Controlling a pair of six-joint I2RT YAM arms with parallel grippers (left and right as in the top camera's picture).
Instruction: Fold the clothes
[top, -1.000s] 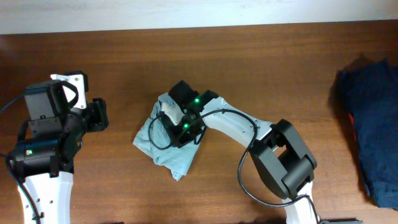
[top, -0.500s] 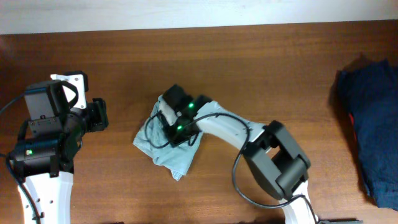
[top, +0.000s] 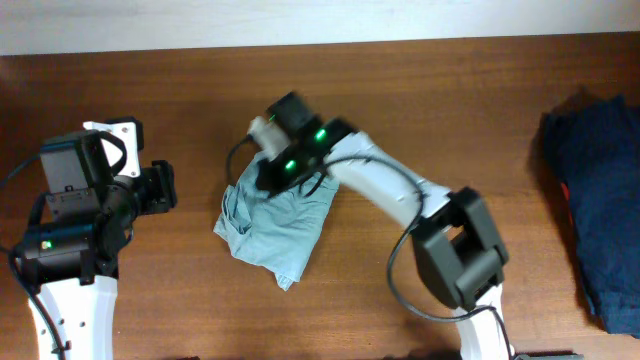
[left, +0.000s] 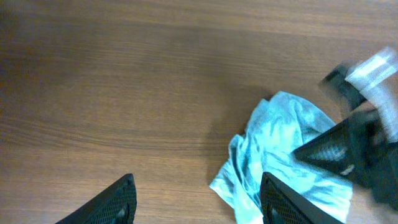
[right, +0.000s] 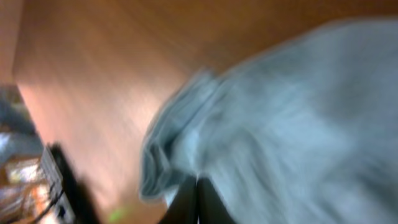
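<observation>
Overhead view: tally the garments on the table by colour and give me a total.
Pale grey-blue T-shirt: 1
Dark navy garment: 1
Total: 2

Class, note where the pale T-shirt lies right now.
In the overhead view the pale T-shirt lies crumpled left of the table's centre, right of the open left claw, with the right claw shut above the shirt.
</observation>
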